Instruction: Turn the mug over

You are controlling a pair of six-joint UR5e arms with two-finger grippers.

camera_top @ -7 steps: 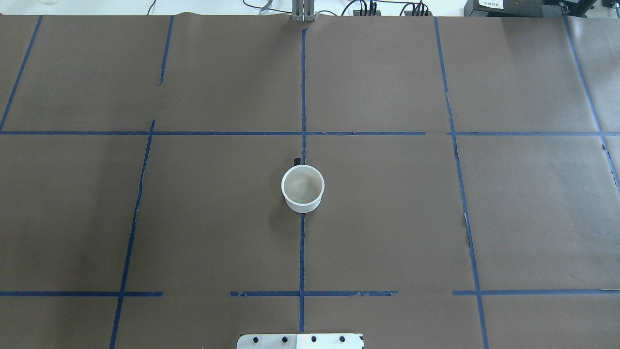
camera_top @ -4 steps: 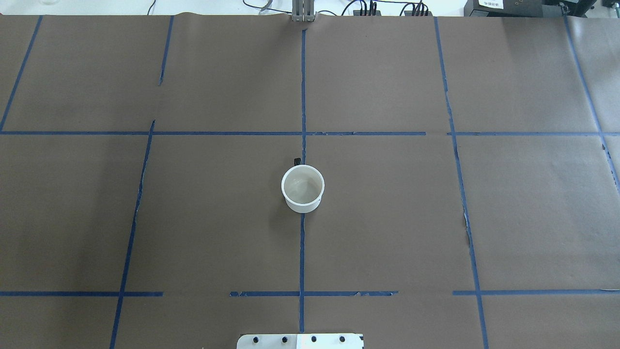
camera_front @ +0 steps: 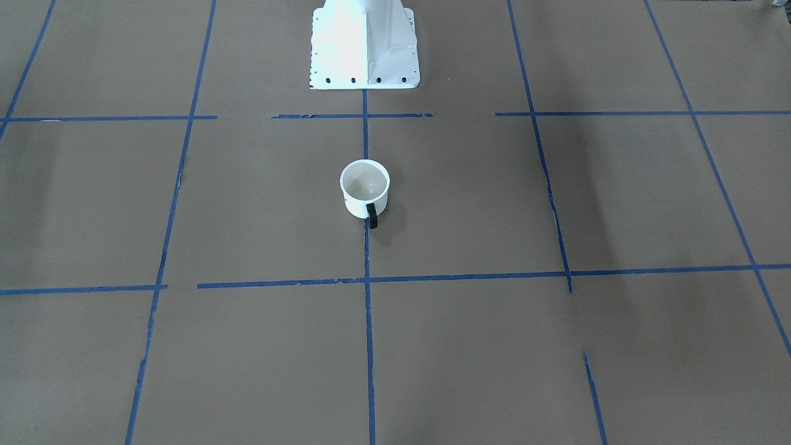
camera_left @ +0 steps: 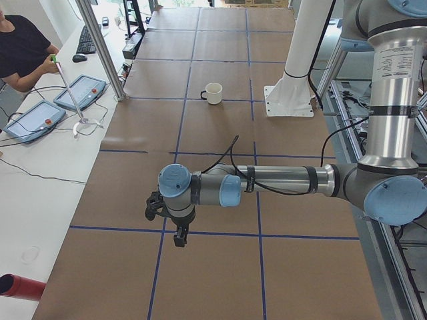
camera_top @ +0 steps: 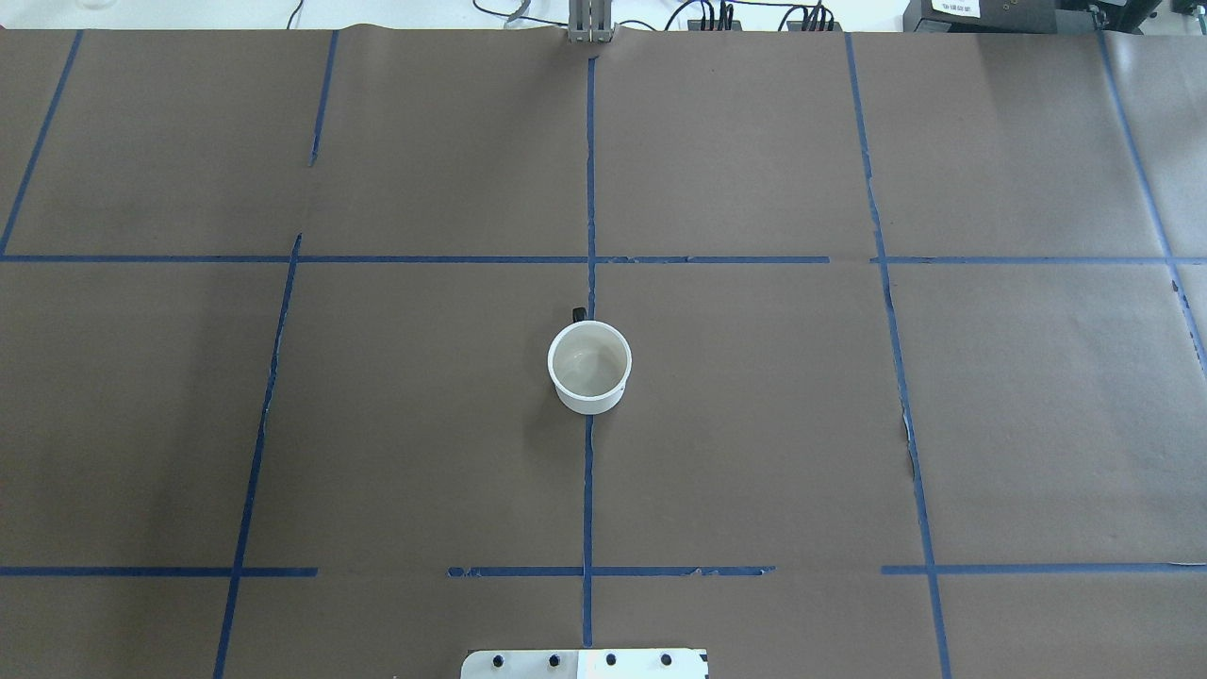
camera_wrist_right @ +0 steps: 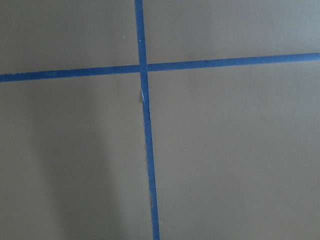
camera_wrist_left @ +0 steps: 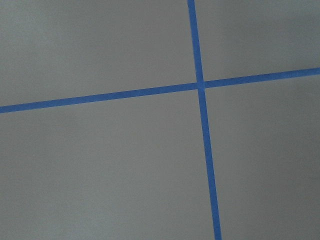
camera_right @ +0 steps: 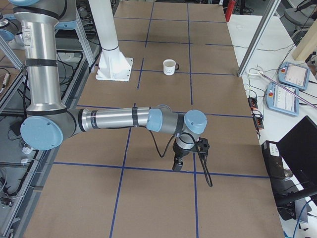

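The small white mug [camera_top: 589, 370] stands upright, mouth up, on the centre tape line of the brown table. It also shows in the front view [camera_front: 364, 188], with its black handle [camera_front: 371, 217] towards the operators' side. In the right side view the mug [camera_right: 170, 67] shows a smiley face; it is small and far in the left side view [camera_left: 213, 93]. My left gripper [camera_left: 178, 235] and right gripper [camera_right: 177, 165] hang far from the mug at opposite table ends. They show only in side views, so I cannot tell open or shut. Both wrist views show only paper and tape.
The white robot pedestal [camera_front: 364, 46] stands just behind the mug, on the robot's side. Blue tape lines [camera_top: 589, 189] grid the paper. An operator [camera_left: 23, 47] sits at a side bench with control pendants [camera_left: 81, 94].
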